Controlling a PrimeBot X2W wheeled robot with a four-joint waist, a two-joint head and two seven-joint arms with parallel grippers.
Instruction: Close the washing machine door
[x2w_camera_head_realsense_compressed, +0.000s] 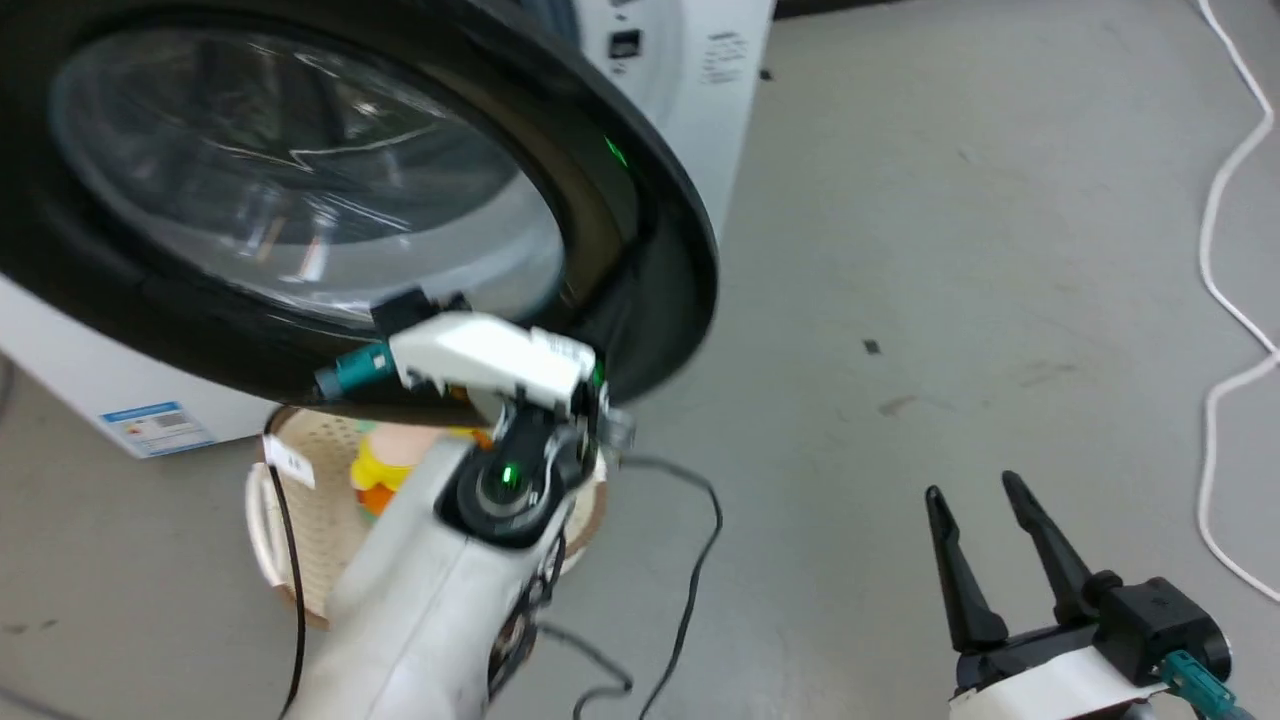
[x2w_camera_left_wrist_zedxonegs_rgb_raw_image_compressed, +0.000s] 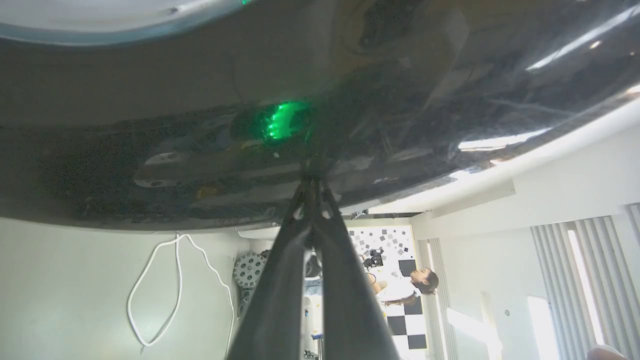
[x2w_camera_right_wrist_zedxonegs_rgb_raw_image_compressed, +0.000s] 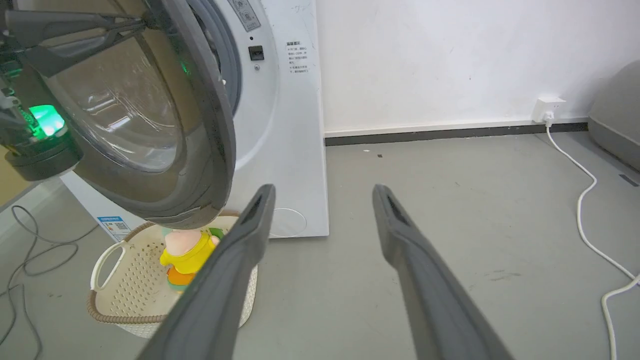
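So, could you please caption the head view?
Shut left gripper touches the open door; right gripper hangs open.

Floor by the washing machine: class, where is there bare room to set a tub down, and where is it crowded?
Free: the grey floor between the washing machine, the skirting and the white cable. Crowded: under the open door, where the basket with its toy stands, dark cables beside it.

The grey floor (x2w_camera_right_wrist_zedxonegs_rgb_raw_image_compressed: 450, 210) is occupied by a washing machine (x2w_camera_right_wrist_zedxonegs_rgb_raw_image_compressed: 295, 150), a basket (x2w_camera_right_wrist_zedxonegs_rgb_raw_image_compressed: 125, 295) before it, a white cable (x2w_camera_head_realsense_compressed: 1204, 260) and a black cable (x2w_camera_head_realsense_compressed: 692, 600).
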